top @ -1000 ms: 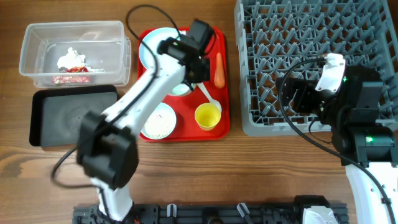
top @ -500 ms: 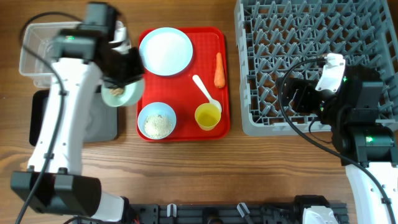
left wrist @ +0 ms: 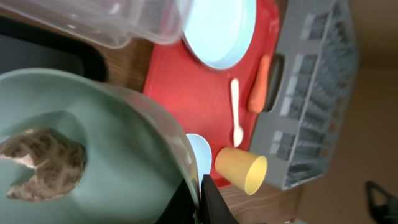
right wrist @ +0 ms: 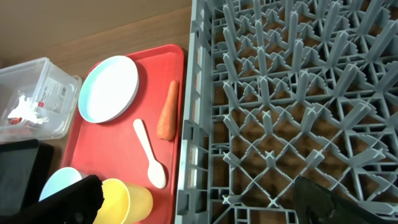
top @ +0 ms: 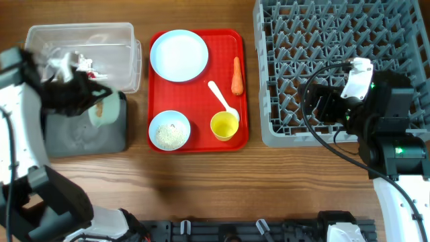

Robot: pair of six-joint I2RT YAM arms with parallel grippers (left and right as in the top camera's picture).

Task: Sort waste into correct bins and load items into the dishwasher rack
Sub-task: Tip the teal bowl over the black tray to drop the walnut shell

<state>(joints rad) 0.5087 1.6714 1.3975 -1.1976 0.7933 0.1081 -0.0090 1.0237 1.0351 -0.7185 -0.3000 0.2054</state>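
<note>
Over on the far left, the left end effector (top: pixel 82 96) is clamping its jaws tight on the rim of the mint bowl (top: pixel 114 111) and is holding it tipped on its side above the black tray (top: pixel 80 141). In the left wrist view, the brownish food lump (left wrist: pixel 43 165) is clinging to the inside wall of that tilted bowl. Just behind the tray, the clear tub (top: pixel 127 47) is sitting on the counter (top: pixel 201 188), and the white tissue (right wrist: pixel 22 111) and the red-and-white wrapper (top: pixel 85 63) are lying inside it. Moving right, the red tray (top: pixel 201 87) is carrying the rest. The pale blue plate (top: pixel 179 56) is lying flat at its back left corner. The second bowl (top: pixel 150 128) is sitting at the front left with the rice grains (top: pixel 169 134) in it. The white spoon (top: pixel 222 99) is lying at a slant in the middle, and the yellow cup (top: pixel 224 126) is standing open side up just in front of it. The carrot (top: pixel 236 75) is lying along the tray's right edge, near the dishwasher rack (top: pixel 302 40). The rack is filling the right side with nothing loaded among its pegs. The right end effector (right wrist: pixel 199 202) is hovering over the rack's front left part, with its jaws spread wide and gripping nothing.
</note>
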